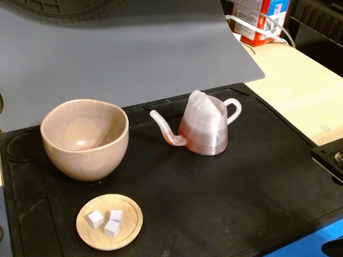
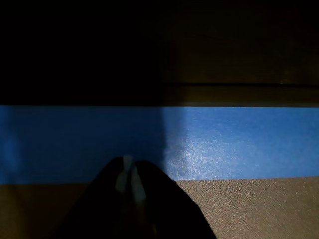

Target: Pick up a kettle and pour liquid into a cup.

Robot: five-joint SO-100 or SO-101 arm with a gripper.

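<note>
One kettle (image 1: pixel 203 128) stands mid-mat toward the table's far edge, cup (image 1: pixel 86 138) to its left; gripper (image 2: pixel 130 174), tips pressed together, hangs over blue tape (image 2: pixel 224 142), neither vessel in the wrist view.

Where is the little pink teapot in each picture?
Fixed view: the kettle stands right of centre on the black mat, spout pointing left toward the cup.
Wrist view: the kettle is not in it; only the dark hand at the bottom.
Shared landmark: the blue strip, seen at the fixed view's bottom right corner, probably the same.
</note>
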